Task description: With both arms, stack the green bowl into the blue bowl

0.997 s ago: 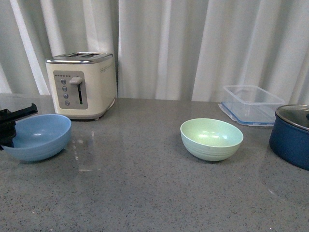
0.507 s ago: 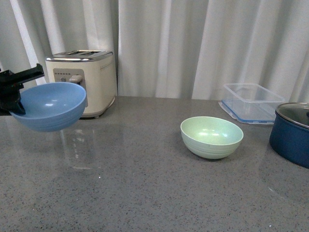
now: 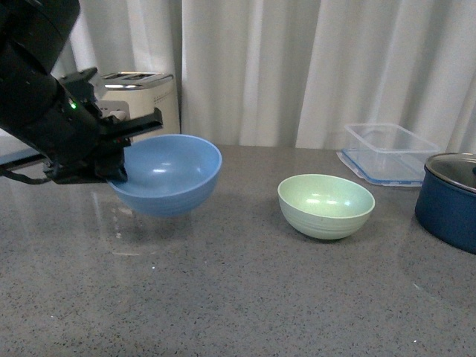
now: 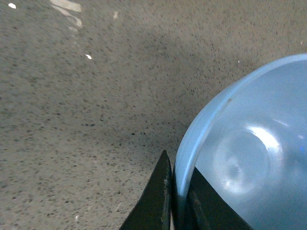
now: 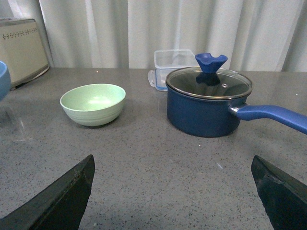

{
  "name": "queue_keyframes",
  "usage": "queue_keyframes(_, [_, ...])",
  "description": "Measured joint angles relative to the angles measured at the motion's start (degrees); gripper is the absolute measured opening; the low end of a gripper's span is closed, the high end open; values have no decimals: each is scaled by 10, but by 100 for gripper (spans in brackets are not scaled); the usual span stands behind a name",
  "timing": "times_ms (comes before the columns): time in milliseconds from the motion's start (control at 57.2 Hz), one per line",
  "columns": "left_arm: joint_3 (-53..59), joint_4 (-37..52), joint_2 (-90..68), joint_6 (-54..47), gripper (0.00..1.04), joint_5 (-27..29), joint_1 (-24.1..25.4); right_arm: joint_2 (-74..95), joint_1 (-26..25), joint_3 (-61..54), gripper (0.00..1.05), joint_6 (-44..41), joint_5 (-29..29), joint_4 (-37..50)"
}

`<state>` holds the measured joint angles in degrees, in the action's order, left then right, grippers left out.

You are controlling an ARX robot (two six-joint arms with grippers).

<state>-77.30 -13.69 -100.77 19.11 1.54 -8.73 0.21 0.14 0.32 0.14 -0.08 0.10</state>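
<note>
My left gripper [image 3: 120, 165] is shut on the left rim of the sky-blue bowl [image 3: 169, 175] and holds it just above the grey counter, left of centre. In the left wrist view its fingers [image 4: 160, 191] pinch the bowl's rim [image 4: 249, 158] from both sides. The mint-green bowl [image 3: 326, 206] sits upright and empty on the counter, a short gap to the right of the blue bowl. My right gripper [image 5: 172, 158] is open and empty, low over the counter, with the green bowl [image 5: 92, 104] ahead of it. The right arm is out of the front view.
A cream toaster [image 3: 145, 93] stands at the back left, partly behind my left arm. A clear rectangular container [image 3: 388, 152] and a dark navy lidded pot [image 3: 450, 201] stand at the right. The pot's handle [image 5: 271, 116] points toward my right gripper's side.
My left arm has lifted the blue bowl off the counter and carried it right, from the far left edge toward the green bowl. The green bowl has not moved.
</note>
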Motion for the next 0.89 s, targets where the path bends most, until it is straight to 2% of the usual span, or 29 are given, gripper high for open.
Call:
queue_keyframes(560, [-63, -14, -107, 1, 4, 19, -42, 0, 0, 0, 95, 0, 0, 0])
queue_keyframes(647, [-64, -14, -108, 2, 20, 19, -42, 0, 0, 0, 95, 0, 0, 0])
queue_keyframes(804, [-64, -13, -106, 1, 44, 13, -43, 0, 0, 0, 95, 0, 0, 0])
queue_keyframes(892, [-61, -5, -95, 0, 62, 3, -45, 0, 0, 0, 95, 0, 0, 0])
